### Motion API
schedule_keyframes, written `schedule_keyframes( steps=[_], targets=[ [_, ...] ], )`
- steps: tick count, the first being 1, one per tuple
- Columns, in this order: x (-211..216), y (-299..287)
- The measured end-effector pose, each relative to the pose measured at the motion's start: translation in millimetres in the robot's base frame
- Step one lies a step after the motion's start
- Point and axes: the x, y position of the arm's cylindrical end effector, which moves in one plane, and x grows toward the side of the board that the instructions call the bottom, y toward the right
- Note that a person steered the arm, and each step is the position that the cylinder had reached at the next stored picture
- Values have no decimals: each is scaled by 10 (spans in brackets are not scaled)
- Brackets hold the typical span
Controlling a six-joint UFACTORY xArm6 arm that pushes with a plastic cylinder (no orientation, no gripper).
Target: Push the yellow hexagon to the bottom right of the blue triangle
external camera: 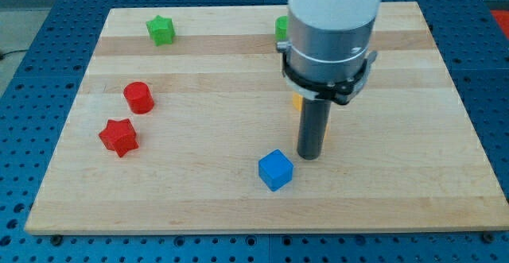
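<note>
My tip (pixel 308 156) rests on the pale wooden surface (pixel 398 183), just off the small blue plastic cube (pixel 276 170) at about its 2 o'clock, close but apparently not touching. There is no pincer here, only the dark rod, so nothing is held.

A sliver of yellow-orange block (pixel 295 101) peeks out at 9 o'clock of the rod's upper part, mostly hidden by the arm; I take it for the yellow hexagon, though its shape cannot be made out. No blue triangle shows anywhere; the only blue piece in sight looks like a cube. A green block (pixel 281 29) is also half hidden at the arm's 10 o'clock.

Far off toward 9 o'clock sit a red cylinder (pixel 138 97), a red star (pixel 118 137) and a green star (pixel 161 30).

By my judgement the task is barely begun: the yellow piece lies at the blue block's 12 o'clock, not its 4 to 5 o'clock.
</note>
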Motion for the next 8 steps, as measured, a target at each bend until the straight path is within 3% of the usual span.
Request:
schedule_keyframes(
  steps=[2, 4, 6, 8],
  targets=[
    [-29, 64],
    [-86, -304],
    [-235, 119],
    [-671, 469]
  ],
)
